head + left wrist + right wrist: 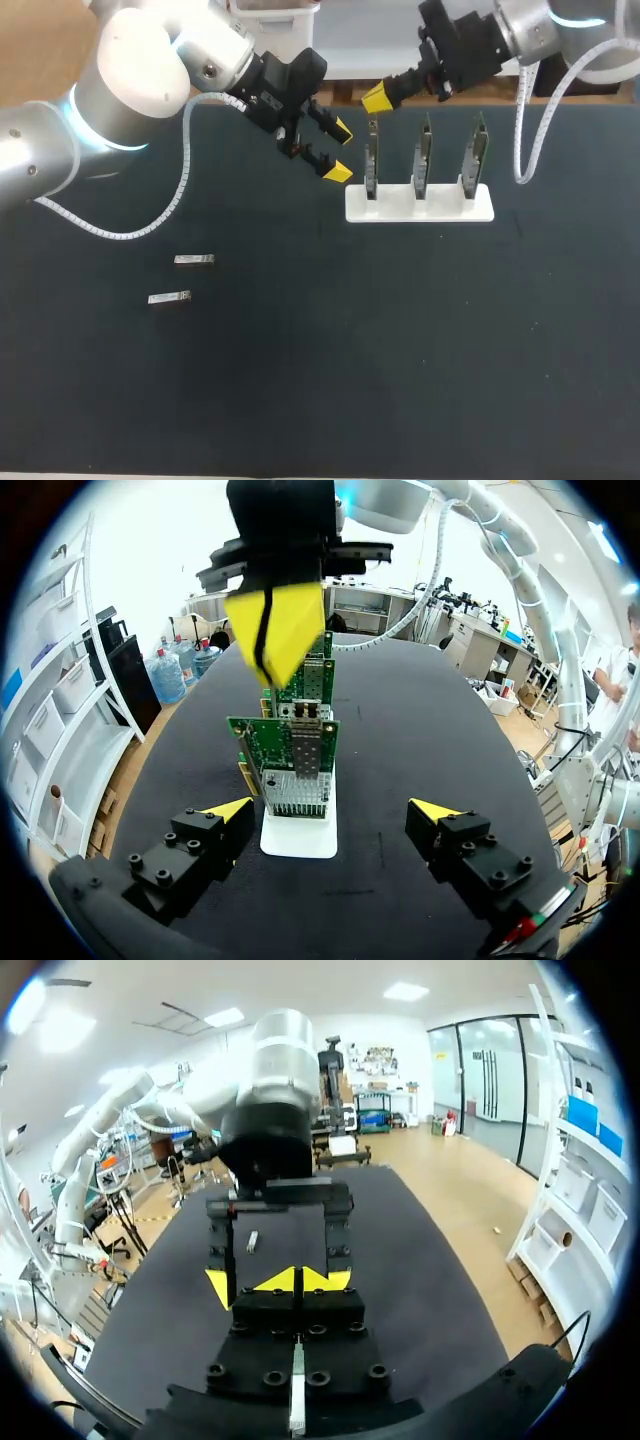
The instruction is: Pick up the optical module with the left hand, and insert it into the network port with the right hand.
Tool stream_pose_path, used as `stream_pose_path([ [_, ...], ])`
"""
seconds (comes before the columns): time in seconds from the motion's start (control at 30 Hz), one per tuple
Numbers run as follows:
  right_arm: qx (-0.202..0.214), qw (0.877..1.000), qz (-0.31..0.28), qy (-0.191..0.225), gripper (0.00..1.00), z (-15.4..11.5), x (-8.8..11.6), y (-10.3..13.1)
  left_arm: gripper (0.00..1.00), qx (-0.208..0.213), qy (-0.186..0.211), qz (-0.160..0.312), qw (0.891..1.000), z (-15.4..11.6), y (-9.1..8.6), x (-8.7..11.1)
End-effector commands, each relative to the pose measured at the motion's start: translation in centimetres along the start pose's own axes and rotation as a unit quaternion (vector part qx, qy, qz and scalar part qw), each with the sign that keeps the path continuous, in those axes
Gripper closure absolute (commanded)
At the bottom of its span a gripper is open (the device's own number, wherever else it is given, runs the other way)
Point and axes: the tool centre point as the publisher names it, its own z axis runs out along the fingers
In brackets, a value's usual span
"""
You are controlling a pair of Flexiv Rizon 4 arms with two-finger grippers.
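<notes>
Optical modules (194, 260) far from card rack (420, 205), left hand (340, 152) apart, right hand (377, 98) together

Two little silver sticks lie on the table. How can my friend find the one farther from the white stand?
Start at the white stand holding three upright network cards, then look across the dark table toward the left arm. Two silver optical modules lie there, apart; pick the module nearer the robot's edge, not the other module.

Robotics lab: left arm (140, 70), right arm (525, 30), dark table (300, 380), circuit cards (421, 150) racked.
</notes>
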Motion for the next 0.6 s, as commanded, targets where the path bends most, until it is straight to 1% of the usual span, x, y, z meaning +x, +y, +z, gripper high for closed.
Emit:
stream_pose_path([
  [0.03, 0.005, 1.000, 0.000, -0.026, 1.00, -2.0, -0.2, 1.3, 0.00, 0.002, 0.002, 0.000, 1.000, 0.0, 0.2, -0.1],
  [0.13, 0.005, 0.999, -0.007, -0.030, 1.00, -3.6, 0.0, 1.4, 0.00, 0.002, 0.002, 0.000, 1.000, 0.0, 0.2, -0.1],
  [0.23, 0.000, 0.999, -0.015, -0.031, 1.00, -5.6, 0.7, 1.3, 0.00, 0.002, 0.002, 0.000, 1.000, 0.0, 0.2, -0.1],
  [0.33, -0.014, 0.999, -0.030, -0.016, 1.00, -7.0, 1.6, 1.7, 0.00, 0.002, 0.002, 0.000, 1.000, 0.0, 0.2, -0.1],
  [0.47, -0.021, 0.999, -0.034, -0.008, 1.00, -8.5, 2.7, 2.2, 0.00, 0.002, 0.002, 0.000, 1.000, 0.0, 0.2, -0.1],
  [0.6, -0.032, 0.999, -0.038, -0.002, 1.00, -9.3, 3.6, 2.7, 0.00, 0.002, 0.002, 0.000, 1.000, 0.0, 0.2, -0.1],
])
